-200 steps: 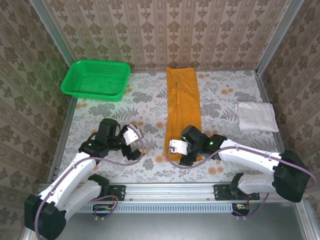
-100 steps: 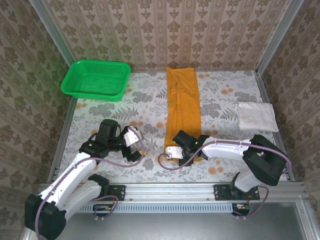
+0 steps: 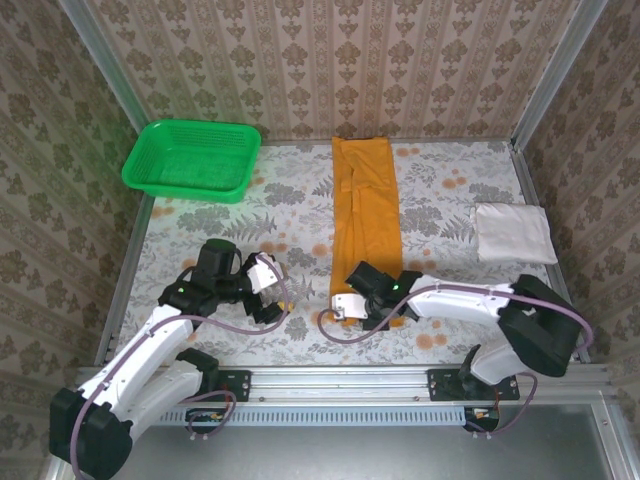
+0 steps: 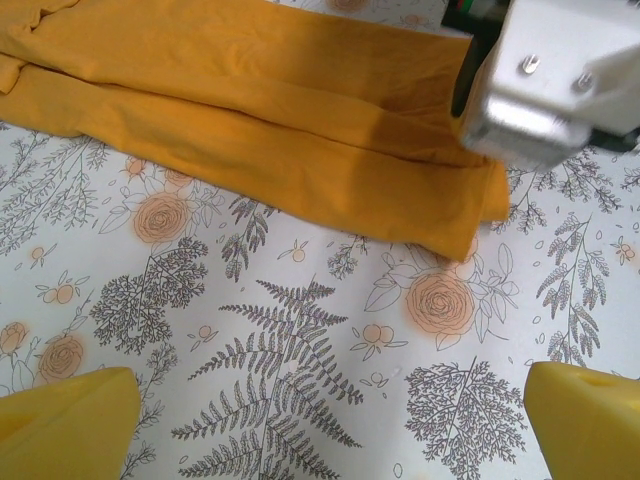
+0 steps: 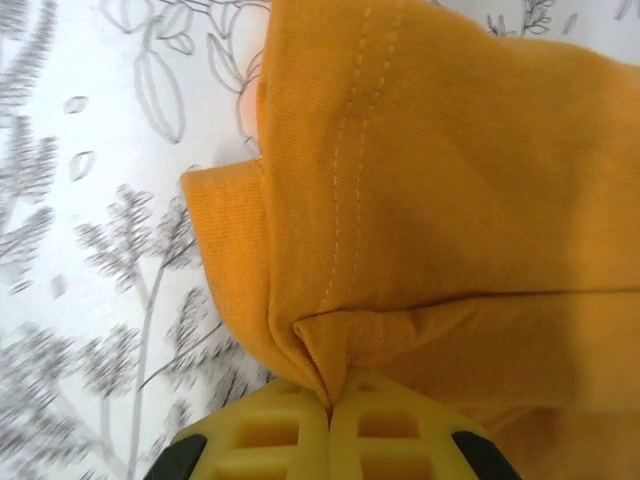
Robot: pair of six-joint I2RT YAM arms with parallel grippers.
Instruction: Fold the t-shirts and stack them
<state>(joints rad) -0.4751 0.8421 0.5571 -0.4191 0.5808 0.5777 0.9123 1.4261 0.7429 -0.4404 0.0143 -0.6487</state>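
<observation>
Two shirts are counted on the table (image 3: pixel 450 190): an orange shirt (image 3: pixel 365 215), laid as a long strip from 12 o'clock toward 6, and a white shirt (image 3: pixel 513 232) (folded small) at 3 o'clock. One basket (image 3: pixel 185 190) is seen at 10 o'clock, both shirts lying outside it. The right gripper (image 5: pixel 330 405) is clamped on the orange shirt's near hem; the left gripper (image 3: pixel 275 290) is spread wide at 7 o'clock.
</observation>
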